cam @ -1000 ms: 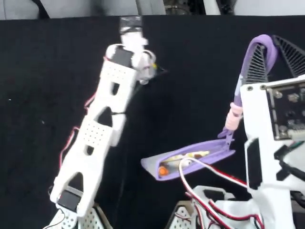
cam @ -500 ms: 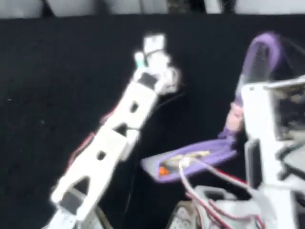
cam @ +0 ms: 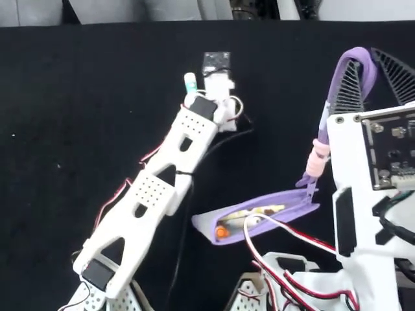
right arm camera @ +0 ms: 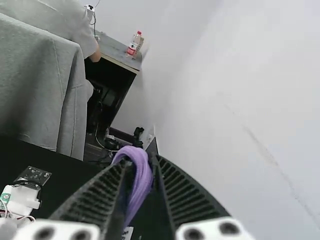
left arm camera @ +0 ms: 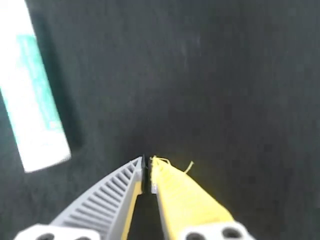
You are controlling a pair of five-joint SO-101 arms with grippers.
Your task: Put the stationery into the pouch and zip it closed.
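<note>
The purple pouch (cam: 272, 214) hangs tilted just above the black table, its mouth open, with an orange-tipped item and other stationery inside. Its purple strap (cam: 334, 97) runs up to my right gripper (cam: 362, 65), which is shut on it; in the right wrist view the strap (right arm camera: 140, 181) sits between the black ribbed fingers of that gripper (right arm camera: 141, 162). A white and teal tube (left arm camera: 32, 95) lies on the cloth beside my left gripper (left arm camera: 148, 165), which is shut with nothing in it. From above, the tube (cam: 190, 81) shows just left of the left arm's wrist (cam: 217, 91).
The black cloth covers the table (cam: 65, 116), with open room at the left and far side. Red and white cables (cam: 285, 233) loop over the pouch near the right arm's base. Grey furniture and a wall stand beyond the table's far edge.
The left arm has swung to the right, and its wrist now sits right of the white and teal tube. The right arm and the hanging pouch have stayed put.
</note>
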